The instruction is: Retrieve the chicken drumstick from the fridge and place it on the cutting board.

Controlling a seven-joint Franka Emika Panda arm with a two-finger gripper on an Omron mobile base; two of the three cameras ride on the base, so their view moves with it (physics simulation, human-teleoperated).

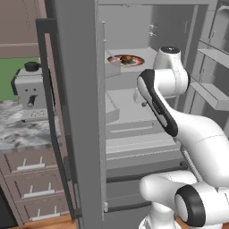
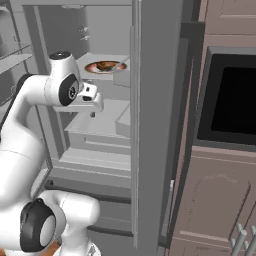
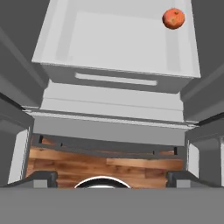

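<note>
The gripper [image 2: 93,114], its opening impossible for us to tell, is hanging inside the fridge [image 1: 80,112] while we are hunting the drumstick, needing a higher reach toward the plate [image 2: 105,66].

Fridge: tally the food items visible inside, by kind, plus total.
Plate with a drumstick: 1
Round red-orange ball: 1
Total: 2

The drumstick can be made out in the fridge from these views.
</note>
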